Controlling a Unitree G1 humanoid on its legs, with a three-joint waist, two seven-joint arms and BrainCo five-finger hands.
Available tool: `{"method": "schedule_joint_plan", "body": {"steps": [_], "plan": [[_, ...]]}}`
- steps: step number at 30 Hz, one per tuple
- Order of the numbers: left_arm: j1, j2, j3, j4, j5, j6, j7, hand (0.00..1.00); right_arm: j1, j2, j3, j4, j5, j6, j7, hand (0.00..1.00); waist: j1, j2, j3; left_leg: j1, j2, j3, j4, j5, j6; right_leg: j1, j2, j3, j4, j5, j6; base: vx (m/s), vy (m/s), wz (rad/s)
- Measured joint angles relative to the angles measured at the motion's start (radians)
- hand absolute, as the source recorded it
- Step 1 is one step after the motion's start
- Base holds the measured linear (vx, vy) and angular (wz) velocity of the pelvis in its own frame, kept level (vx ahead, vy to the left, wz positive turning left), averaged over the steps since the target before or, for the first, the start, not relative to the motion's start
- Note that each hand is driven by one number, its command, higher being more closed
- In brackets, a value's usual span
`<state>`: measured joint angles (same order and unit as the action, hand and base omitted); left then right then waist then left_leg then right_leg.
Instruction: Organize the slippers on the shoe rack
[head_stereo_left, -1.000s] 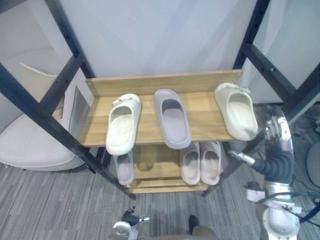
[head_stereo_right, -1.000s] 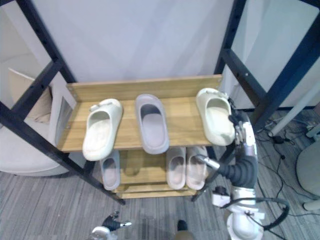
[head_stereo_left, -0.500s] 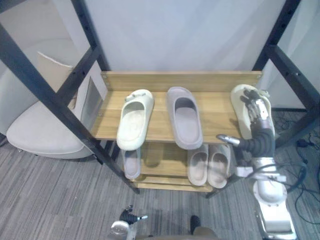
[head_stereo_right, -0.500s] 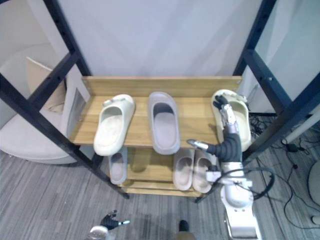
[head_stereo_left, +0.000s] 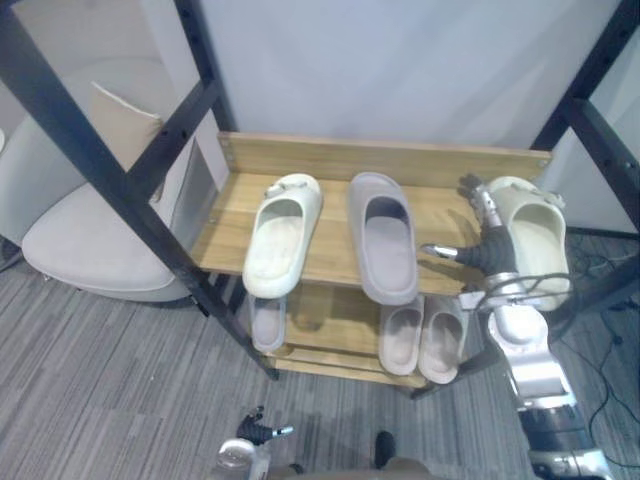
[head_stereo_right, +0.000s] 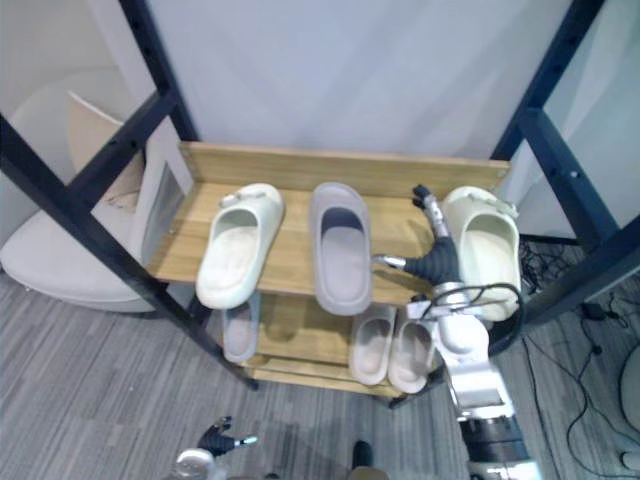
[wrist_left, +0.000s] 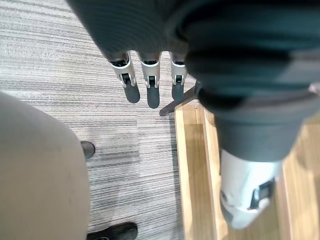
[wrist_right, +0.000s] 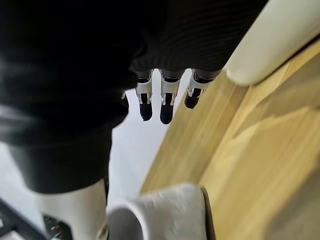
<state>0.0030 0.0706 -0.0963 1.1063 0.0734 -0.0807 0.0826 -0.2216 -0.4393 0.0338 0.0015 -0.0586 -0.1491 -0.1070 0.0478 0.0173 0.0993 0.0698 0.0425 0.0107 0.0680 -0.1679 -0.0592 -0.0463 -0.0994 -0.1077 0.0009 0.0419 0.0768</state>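
right robot hand, fingers straight and released, just beside the cream slipper on the rack.

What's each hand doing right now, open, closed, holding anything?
Left hand: open, fingers straight, holding nothing.
Right hand: open, fingers straight beside the rightmost cream slipper, holding nothing.

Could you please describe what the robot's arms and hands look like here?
The right robot hand and left robot hand have silver fingers with dark tips and a dark ribbed cover over the back and wrist. The right arm is smooth silver-grey.
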Motion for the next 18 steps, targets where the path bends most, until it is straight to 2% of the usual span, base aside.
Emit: {"method": "schedule_joint_plan", "body": {"steps": [7,12,14,15,18], "plan": [[0.002,0.015,0.0,-0.016,-0.017,0.0,0.0,0.0,-0.113,-0.003,0.061,0.104,0.019,0.004,0.017,0.0,0.011,-0.02,0.008,0.0,0.008,-0.024,-0.033,0.025,-0.011,0.01,0.011,-0.025,-0.026,0.013,-0.013,-0.02,-0.019,0.09],[0.002,0.014,0.0,-0.016,-0.018,0.0,-0.001,0.0,-0.151,-0.004,0.115,0.148,0.02,0.003,0.03,0.0,0.015,-0.023,0.008,0.001,0.011,-0.025,-0.035,0.027,-0.013,0.012,0.014,-0.028,-0.028,0.014,-0.014,0.0,0.0,0.0],[0.001,0.016,0.0,-0.016,-0.018,0.0,-0.001,0.0,-0.207,-0.007,0.145,0.218,0.02,0.024,0.034,0.0,0.017,-0.026,0.01,-0.001,0.011,-0.024,-0.036,0.027,-0.014,0.012,0.015,-0.027,-0.035,0.02,-0.016,0.0,0.0,0.0],[0.001,0.016,0.0,-0.017,-0.019,0.0,0.001,0.0,-0.226,-0.013,0.15,0.224,0.023,0.025,0.04,1.0,0.019,-0.026,0.009,-0.003,0.011,-0.025,-0.037,0.028,-0.014,0.012,0.016,-0.028,-0.039,0.022,-0.016,0.0,0.0,0.0],[0.001,0.017,0.0,-0.019,-0.028,0.0,0.0,0.0,-0.267,-0.028,0.18,0.255,0.032,0.023,0.052,1.0,0.023,-0.027,0.01,0.0,0.014,-0.028,-0.051,0.036,-0.015,0.012,0.018,-0.032,-0.042,0.023,-0.017,0.01,-0.004,0.03]]}}
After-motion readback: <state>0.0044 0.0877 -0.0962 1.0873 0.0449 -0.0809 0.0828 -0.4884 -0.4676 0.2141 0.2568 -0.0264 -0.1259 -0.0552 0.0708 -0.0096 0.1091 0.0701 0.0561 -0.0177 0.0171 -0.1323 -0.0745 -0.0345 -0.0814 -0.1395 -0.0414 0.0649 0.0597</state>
